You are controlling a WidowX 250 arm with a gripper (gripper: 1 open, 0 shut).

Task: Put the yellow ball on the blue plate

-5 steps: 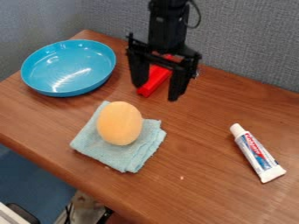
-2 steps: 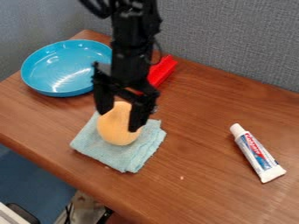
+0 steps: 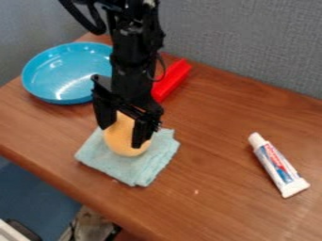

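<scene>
- The smooth, matte orange-yellow, slightly egg-shaped ball [image 3: 122,138] is being kept on a folded light teal cloth [image 3: 127,157] near the front edge of the brown wooden table [image 3: 214,118].
- The black two-fingered gripper [image 3: 124,122] is being held pointing straight down over the ball, with its fingers spread apart, one on each side of the ball; nothing is being gripped yet, and contact with the ball cannot be confirmed.
- The step in hand is judged to be the grasp, with the carrying and placing not yet begun.
- The fingers are best being lowered until the widest part of the ball lies between them, since a smooth rounded surface is likely to be squeezed out upward or downward if pinched off-centre.
- The cloth should be kept out of the closing fingers, so that it is not being lifted along with the ball.
- The round, shallow, glossy bright-blue plate [image 3: 56,75] is being left empty at the far left of the table, well apart from the ball.
- A red object [image 3: 171,79] behind the arm and a white toothpaste tube [image 3: 277,163] at the right are being left untouched.
</scene>
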